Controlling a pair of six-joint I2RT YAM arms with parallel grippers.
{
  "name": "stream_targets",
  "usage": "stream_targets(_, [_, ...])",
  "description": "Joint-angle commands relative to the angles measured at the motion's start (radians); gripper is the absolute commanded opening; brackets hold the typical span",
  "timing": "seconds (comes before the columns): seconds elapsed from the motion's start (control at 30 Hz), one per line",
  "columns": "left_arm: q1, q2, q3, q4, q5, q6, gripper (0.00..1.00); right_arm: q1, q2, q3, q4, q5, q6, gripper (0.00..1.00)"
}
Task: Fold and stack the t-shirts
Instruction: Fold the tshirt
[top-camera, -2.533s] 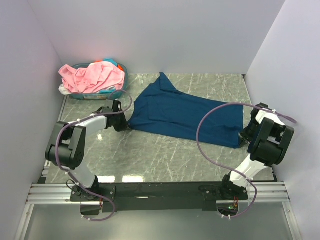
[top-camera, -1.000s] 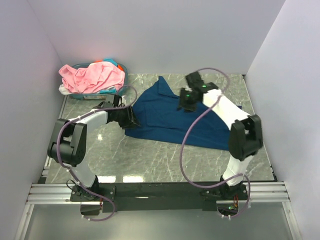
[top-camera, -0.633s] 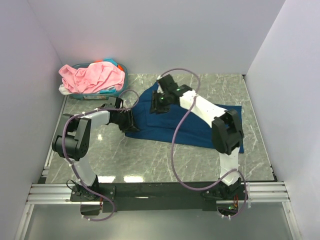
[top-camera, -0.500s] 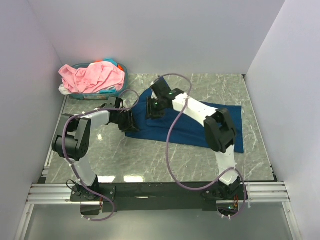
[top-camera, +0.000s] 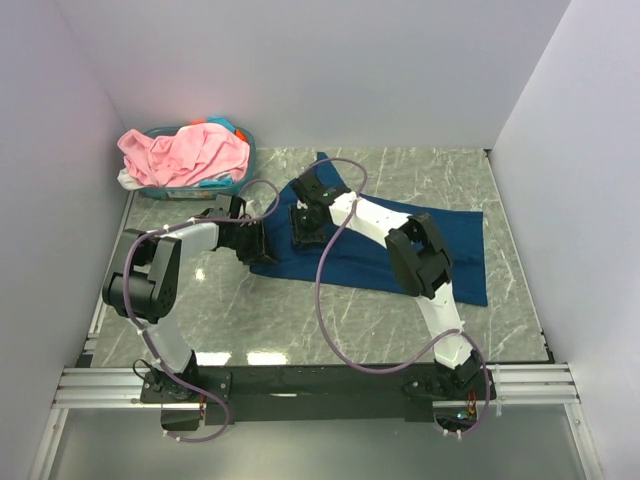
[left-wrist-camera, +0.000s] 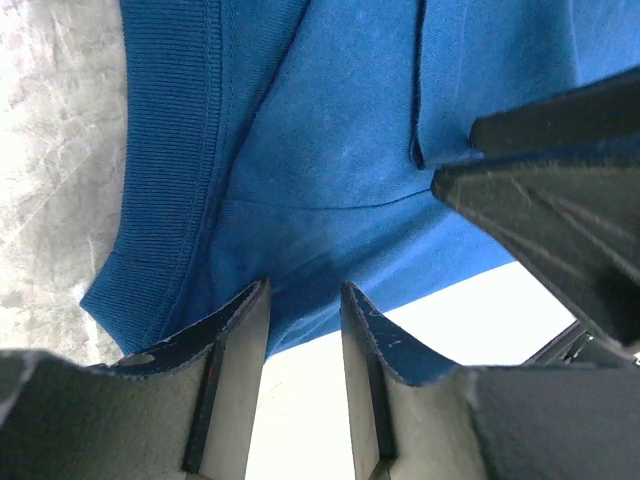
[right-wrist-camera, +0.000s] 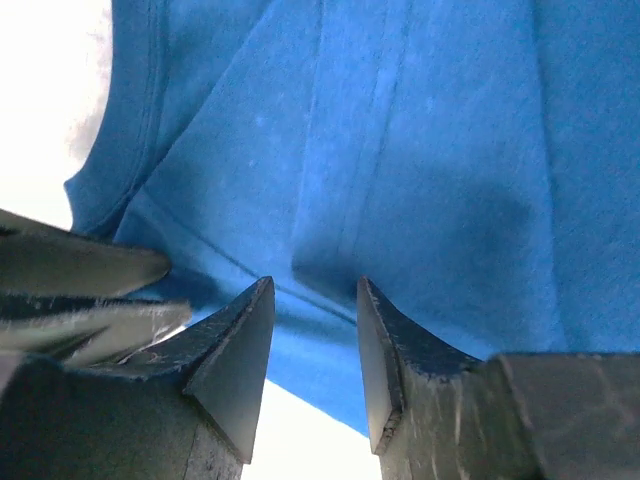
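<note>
The navy blue t-shirt (top-camera: 455, 250) lay flat on the marble tabletop (top-camera: 300, 310), running from the middle out toward 4 o'clock. Its 9 o'clock end was doubled over into a thicker fold, and both arms reached in there.

The left gripper (top-camera: 256, 240) sat low at the shirt's 9 o'clock edge. In its wrist view the two fingers (left-wrist-camera: 235, 350) stood a narrow gap apart, with the cloth's edge crossing the gap at the tips and bright light showing between them further back. They were not pressed together, and nothing showed them pinching the cloth. A ribbed band (left-wrist-camera: 165, 150) of the shirt ran along beside the bare marble.

The right gripper (top-camera: 302, 226) was just beside the left one, toward 3 o'clock of it, over the folded part of the shirt. Its fingers (right-wrist-camera: 235, 350) also stood narrowly apart, tips at the blue cloth, with a seam running away from between them. No clamp on the cloth showed here either. Each wrist view caught the dark fingers of the other gripper at its edge.

A teal basket (top-camera: 200, 190) stood in the 10 o'clock corner, well apart from the navy shirt. A pink t-shirt (top-camera: 185, 150) was heaped in it and spilled over the rim.
</note>
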Motion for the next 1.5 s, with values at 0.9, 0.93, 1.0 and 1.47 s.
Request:
stream_targets(0.9, [0.028, 0.011, -0.013, -0.016, -0.02, 0.035, 0.41, 0.056, 0.051, 0.094, -0.097, 0.127, -0.1, 0.26])
stream_targets(0.93, [0.028, 0.013, -0.01, -0.016, -0.02, 0.035, 0.41, 0.054, 0.052, 0.096, -0.097, 0.124, -0.102, 0.23])
stream_targets(1.0, [0.032, 0.019, -0.006, -0.018, -0.017, 0.035, 0.41, 0.056, 0.051, 0.109, -0.101, 0.113, -0.1, 0.12])
stream_targets(1.47, [0.033, 0.051, 0.005, -0.03, 0.008, 0.035, 0.41, -0.07, -0.06, 0.06, -0.085, 0.009, -0.018, 0.02])
